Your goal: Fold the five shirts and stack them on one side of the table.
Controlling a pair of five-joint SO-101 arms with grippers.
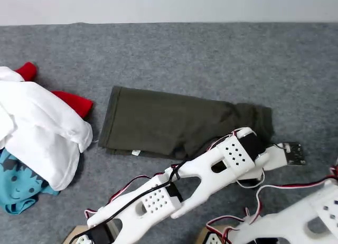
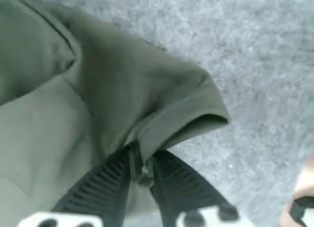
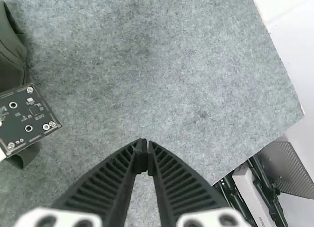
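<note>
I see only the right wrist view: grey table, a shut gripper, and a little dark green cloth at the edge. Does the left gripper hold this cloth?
Observer: Yes. In the left wrist view the left gripper is shut on a fold of the green shirt, beside a sleeve cuff.
Operator: How does the shirt lie?
Observer: In the high view it lies as a long folded strip across the middle of the table.
Operator: Where are the other shirts?
Observer: They are in a loose pile at the left edge of the high view: a white shirt on top, with a red shirt and a blue shirt partly under it.
</note>
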